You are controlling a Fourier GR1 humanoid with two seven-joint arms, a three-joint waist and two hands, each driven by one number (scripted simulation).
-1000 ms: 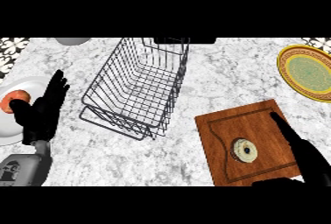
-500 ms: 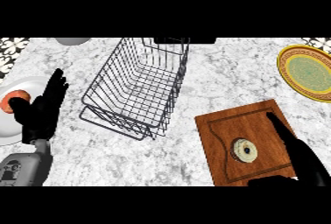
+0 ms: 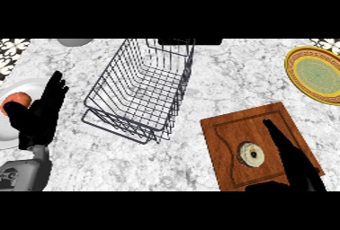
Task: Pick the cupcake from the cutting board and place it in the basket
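The cupcake (image 3: 251, 154) is sitting on the cutting board (image 3: 231, 131) at the desk's (image 3: 222, 81) right, well apart from the wire basket (image 3: 133, 96), while the right hand (image 3: 292, 157) is lying just beside it with fingers straight and together, and the left hand (image 3: 40, 114) is resting open at the left.

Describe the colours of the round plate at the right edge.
The plate has a green centre and yellow patterned rim; head view.

Yellow plate (image 3: 316, 72) right; red fruit (image 3: 13, 101) on white plate (image 3: 7, 132).
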